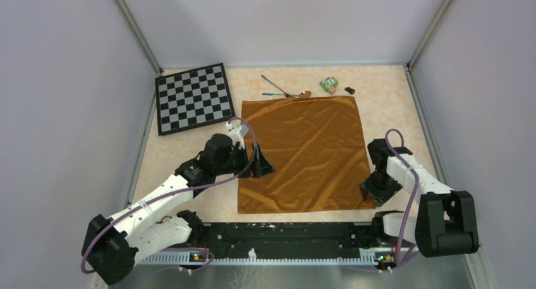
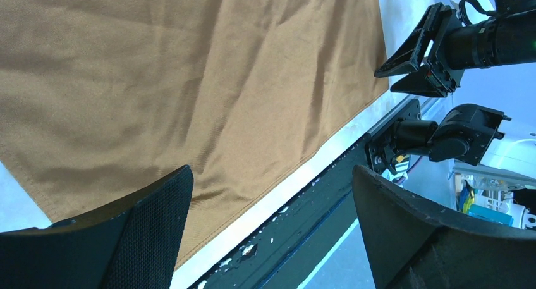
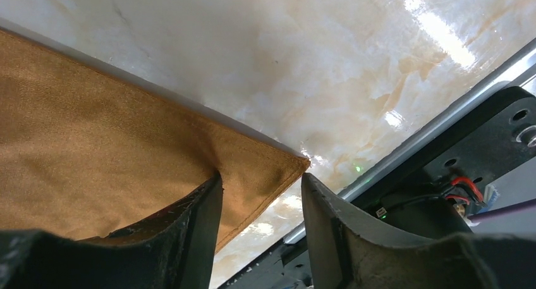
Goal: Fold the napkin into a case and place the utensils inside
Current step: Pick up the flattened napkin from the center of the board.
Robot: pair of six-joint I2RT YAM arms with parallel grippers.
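Observation:
The orange-brown napkin (image 1: 303,153) lies spread flat and creased on the table, unfolded, so no case is in view. The utensils (image 1: 284,90), thin with rainbow-tinted handles, lie crossed just beyond its far edge. My left gripper (image 1: 261,165) is wide open at the napkin's left edge; the left wrist view shows the cloth (image 2: 189,80) under one finger and nothing between the jaws (image 2: 272,175). My right gripper (image 1: 377,191) is at the near right corner, partly open. In the right wrist view that corner (image 3: 272,166) lies in the gap (image 3: 262,178), with one finger resting on the cloth.
A black-and-white chessboard (image 1: 193,98) lies at the far left. A small green block (image 1: 328,83) and a small black piece (image 1: 349,90) sit past the napkin's far right corner. The black base rail (image 1: 284,233) runs along the near edge. Grey walls enclose the table.

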